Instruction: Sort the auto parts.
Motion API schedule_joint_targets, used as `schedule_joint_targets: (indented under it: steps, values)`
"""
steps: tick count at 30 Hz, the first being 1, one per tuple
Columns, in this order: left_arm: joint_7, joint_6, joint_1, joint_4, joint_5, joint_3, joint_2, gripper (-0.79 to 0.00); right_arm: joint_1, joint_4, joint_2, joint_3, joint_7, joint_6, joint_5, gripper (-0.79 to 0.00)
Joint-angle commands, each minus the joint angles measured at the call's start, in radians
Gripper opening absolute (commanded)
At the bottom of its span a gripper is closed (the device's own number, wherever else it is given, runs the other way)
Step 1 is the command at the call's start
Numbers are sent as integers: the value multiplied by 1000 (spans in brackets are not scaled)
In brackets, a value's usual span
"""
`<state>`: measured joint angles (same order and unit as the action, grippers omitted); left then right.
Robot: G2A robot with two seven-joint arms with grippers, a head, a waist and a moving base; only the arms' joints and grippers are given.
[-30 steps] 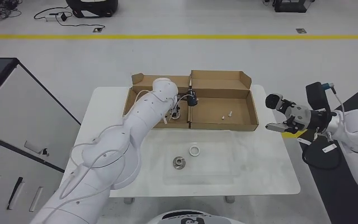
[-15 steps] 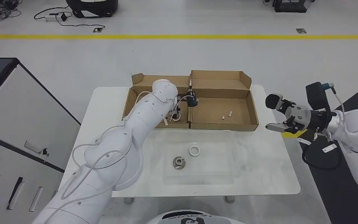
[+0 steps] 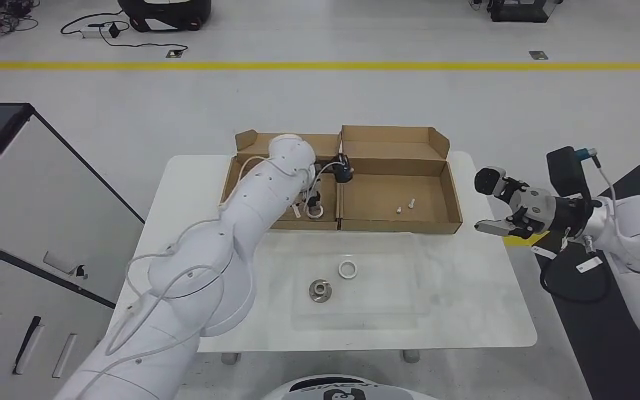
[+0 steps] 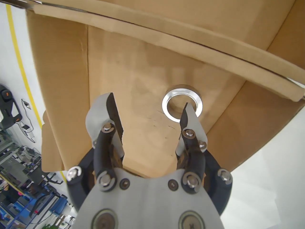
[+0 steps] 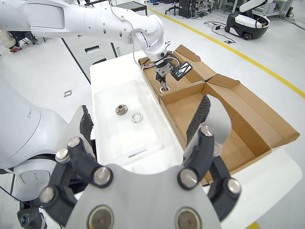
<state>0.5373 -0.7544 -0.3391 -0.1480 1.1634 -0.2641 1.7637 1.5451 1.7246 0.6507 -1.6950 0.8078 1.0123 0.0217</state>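
A shiny metal ring (image 4: 182, 106) lies flat on the floor of the left cardboard box (image 3: 238, 182), near the wall shared with the right box. My left gripper (image 4: 150, 110) hangs open just above it, and one fingertip (image 4: 188, 117) overlaps the ring's rim; nothing is between the fingers. The right wrist view shows that same gripper (image 5: 163, 84) pointing down at the ring (image 5: 165, 89). My right gripper (image 3: 510, 226) is open and holds nothing beyond the table's right edge. A metal flanged hub (image 3: 320, 290) and a white ring (image 3: 348, 269) lie in the clear tray (image 3: 400, 300).
The right cardboard box (image 3: 440, 215) holds two small white parts (image 3: 404, 207). Both boxes have upright flaps along their far sides. The white table (image 3: 490, 300) is bare to the right of the tray. A grey cabinet (image 3: 50, 200) stands to the left of the table.
The left wrist has shifted slightly toward the far side of the left box. The right arm has not moved.
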Motion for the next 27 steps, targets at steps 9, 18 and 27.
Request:
schedule_joint_targets:
  steps: [9,18,27]
  values:
    - [-89,-40,55,5,30,-4,-23,0,0,0,0,0,0,0,0,0]
    - [-410,-137,95,-17,170,36,-74,0,0,0,0,0,0,0,0,0]
    - [-852,-159,101,-37,338,87,-145,0,0,0,0,0,0,0,0,0]
